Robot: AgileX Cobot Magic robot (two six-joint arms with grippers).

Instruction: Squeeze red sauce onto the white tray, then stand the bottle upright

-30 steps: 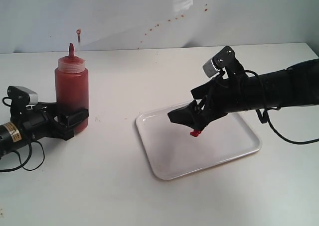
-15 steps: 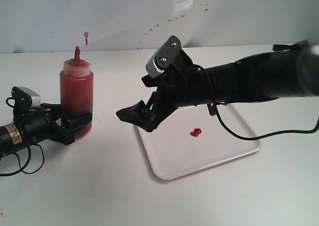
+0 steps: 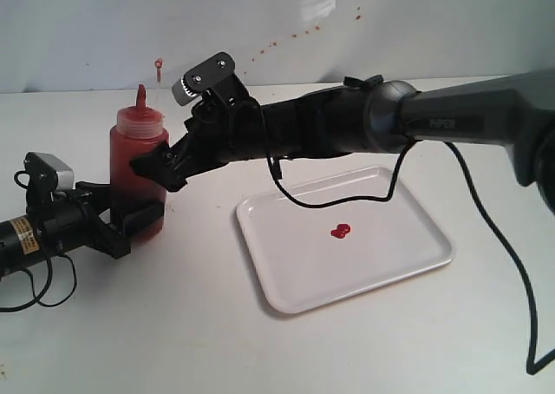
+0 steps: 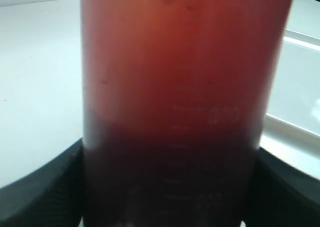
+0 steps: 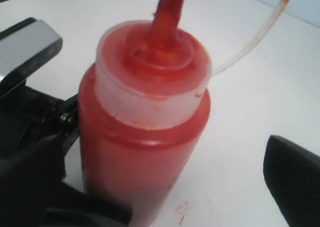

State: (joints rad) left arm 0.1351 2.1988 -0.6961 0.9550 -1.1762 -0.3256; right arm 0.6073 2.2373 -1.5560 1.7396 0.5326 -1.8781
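Right end effector [image 3: 161, 168] across from white tray [image 3: 395, 238] to bottle [image 3: 130, 155]

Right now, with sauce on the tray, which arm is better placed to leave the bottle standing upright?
Left, probably: the left fingers clamp the bottle upright by its lower body and need only release. The right fingers are open around its shoulder.

Translucent bottle [image 3: 137, 173], filled with red, stands upright, red nozzle pointing up, left of a flat white tray [image 3: 408, 255]. A small glossy sauce blob [image 3: 340, 232] lies near the tray's middle.
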